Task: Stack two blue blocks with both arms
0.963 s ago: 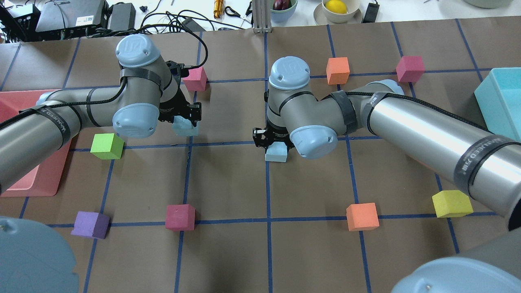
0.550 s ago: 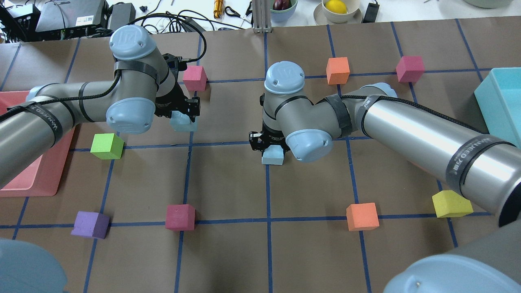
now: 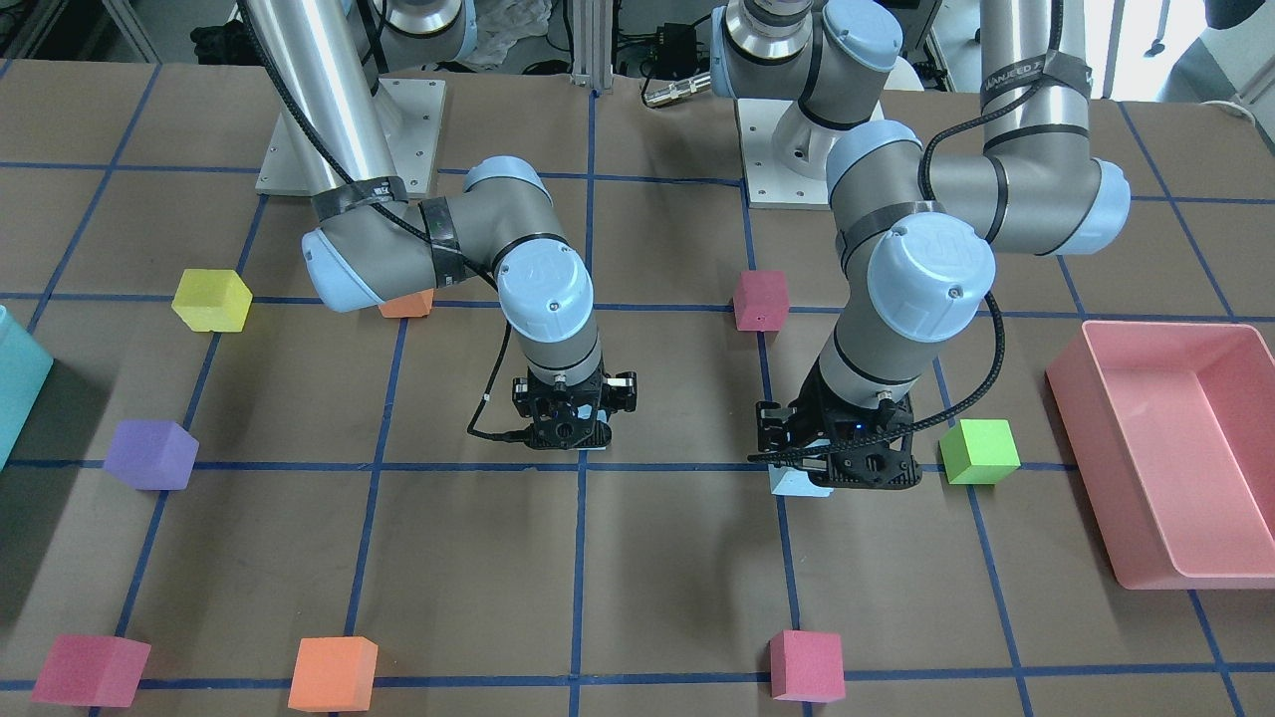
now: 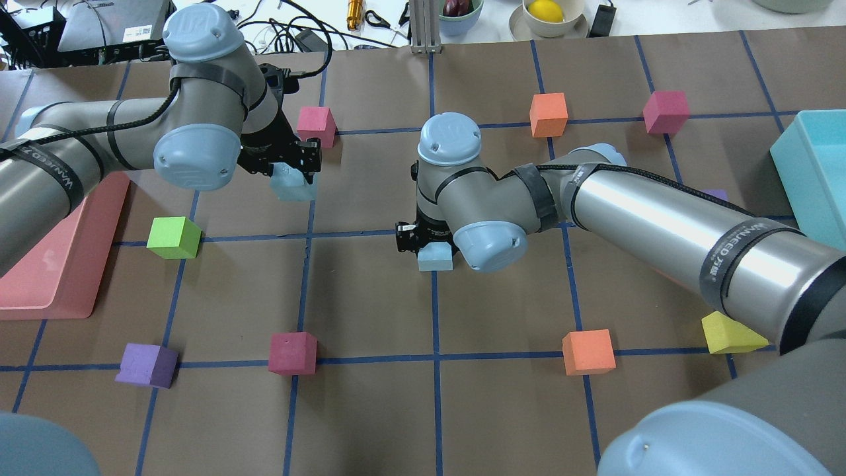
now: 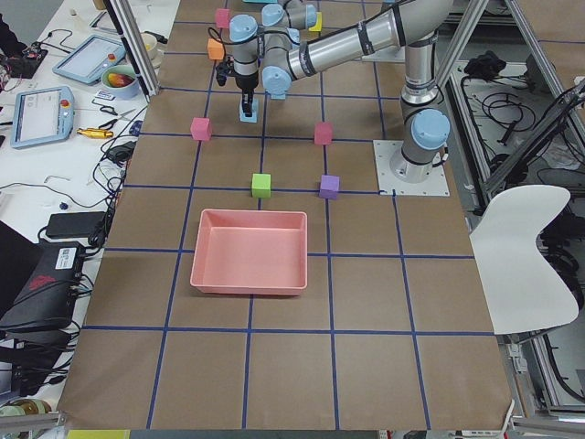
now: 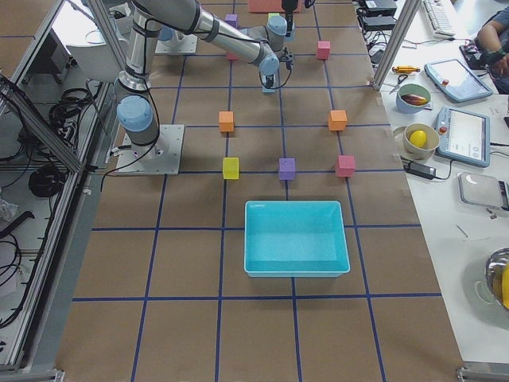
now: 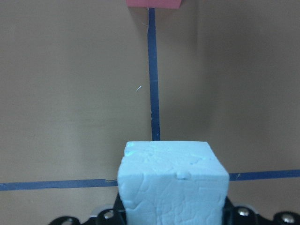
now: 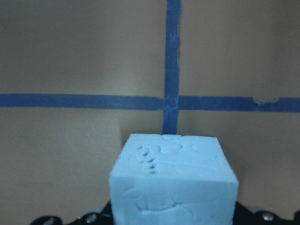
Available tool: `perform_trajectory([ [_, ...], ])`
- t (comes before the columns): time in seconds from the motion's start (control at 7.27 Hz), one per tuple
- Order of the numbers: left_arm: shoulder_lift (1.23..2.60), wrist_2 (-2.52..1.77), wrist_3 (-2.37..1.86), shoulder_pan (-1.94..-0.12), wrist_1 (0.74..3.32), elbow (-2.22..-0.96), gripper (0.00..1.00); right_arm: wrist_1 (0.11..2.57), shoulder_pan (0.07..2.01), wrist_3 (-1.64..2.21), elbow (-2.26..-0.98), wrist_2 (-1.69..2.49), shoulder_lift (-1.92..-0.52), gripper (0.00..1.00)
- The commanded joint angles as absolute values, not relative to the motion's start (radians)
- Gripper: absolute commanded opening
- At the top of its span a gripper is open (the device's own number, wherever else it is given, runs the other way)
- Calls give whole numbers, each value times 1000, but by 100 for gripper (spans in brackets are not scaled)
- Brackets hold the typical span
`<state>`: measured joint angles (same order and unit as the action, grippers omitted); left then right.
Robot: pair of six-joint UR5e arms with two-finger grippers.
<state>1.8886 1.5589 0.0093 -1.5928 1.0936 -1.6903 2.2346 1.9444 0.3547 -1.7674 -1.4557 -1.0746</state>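
Note:
My left gripper (image 4: 291, 173) is shut on one pale blue block (image 4: 293, 188) and holds it above the table; the block fills the bottom of the left wrist view (image 7: 171, 183). In the front view this gripper (image 3: 845, 470) is at the right, with the block (image 3: 797, 484) at its lower edge. My right gripper (image 4: 428, 243) is shut on the second blue block (image 4: 435, 258) low over a tape crossing near the table's middle. That block also shows in the right wrist view (image 8: 173, 180), and only its edge shows in the front view (image 3: 596, 450). The two blocks are about one grid square apart.
A pink cube (image 4: 316, 126) sits just beyond the left gripper and a green cube (image 4: 174, 237) near its side. A pink tray (image 4: 59, 264) lies at the left edge, a teal bin (image 4: 813, 172) at the right. Magenta (image 4: 292, 353), orange (image 4: 588, 352) and purple (image 4: 147, 365) cubes line the near row.
The left arm has risen and drawn back with its blue block. The right gripper has shifted left with its blue block toward the tape crossing.

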Motion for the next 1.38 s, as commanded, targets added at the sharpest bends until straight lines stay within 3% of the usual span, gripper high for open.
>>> perform_trajectory([
  [0.0,1872,1560,-9,-1629,1106,-1681,0,2241,1945,353,-1767,-1457,-1072,82],
  [0.14,1865,1560,-17,-1641,1108,-1684,0,2241,1944,351,-1767,-1457,-1072,100],
  [0.83,1844,1560,-73,-1699,1141,-1689,0,2188,1910,356,-1708,-1471,-1121,100],
  [1.24,1861,1552,-175,-1775,1138,-1690,0,1872,1707,192,-1603,-1485,-1253,100],
])
